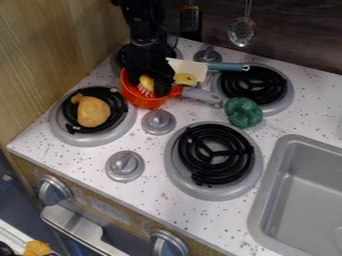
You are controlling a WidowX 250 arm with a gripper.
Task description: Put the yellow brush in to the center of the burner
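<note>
Speckled white tabletop point(80, 156) lies before you, faint lettering on its front panel point(120, 212) unreadable. Left, a tan plastic drumstick point(93, 112) tops a black coil burner point(115, 95). You see the yellow white-bristled brush point(146, 81) in an orange pot point(148, 103), at the black gripper point(151, 83); whether it grips, you cannot tell.

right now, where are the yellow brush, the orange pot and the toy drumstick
Yellow brush point(145, 81): camera view, on its yellow part, above the bristles.
Orange pot point(145, 103): camera view, on the outside of its wall.
Toy drumstick point(94, 111): camera view, on its thick, rounded end.
</note>
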